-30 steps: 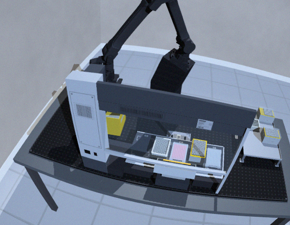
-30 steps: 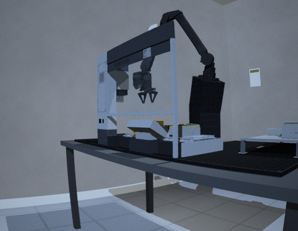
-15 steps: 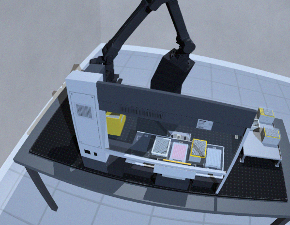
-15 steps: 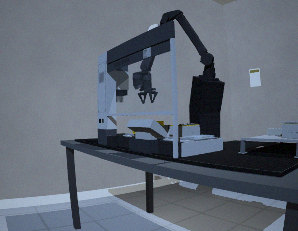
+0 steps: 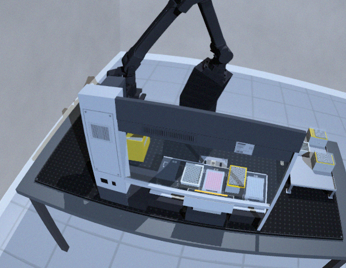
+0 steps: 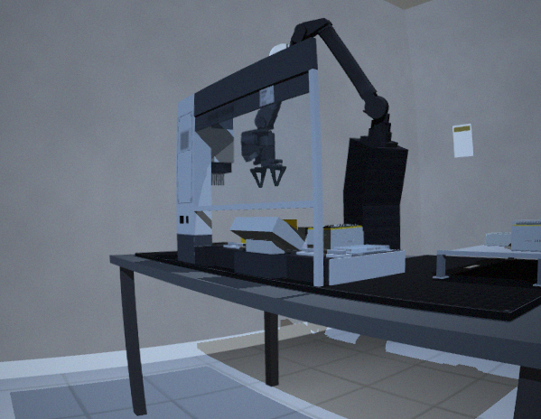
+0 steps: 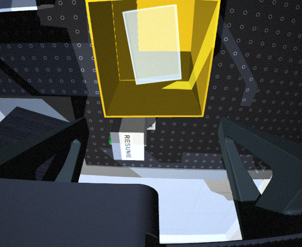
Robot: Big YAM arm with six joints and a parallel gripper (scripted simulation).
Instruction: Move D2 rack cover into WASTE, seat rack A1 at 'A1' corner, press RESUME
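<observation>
Cover (image 7: 154,45) lying wholly inside yellow bin WASTE (image 7: 156,102), gripper (image 7: 151,148) hovering above with jaws spread wide and empty; disposal step judged complete, next move: descent to RESUME box (image 7: 131,150) for a horizontal key press.

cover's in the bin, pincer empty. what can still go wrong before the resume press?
1. The open pincer hangs high above the RESUME box; a downward push, not a horizontal one, likely won't light it.
2. The yellow bin sits right beside that box; wide fingers could clip its rim while descending.
</observation>
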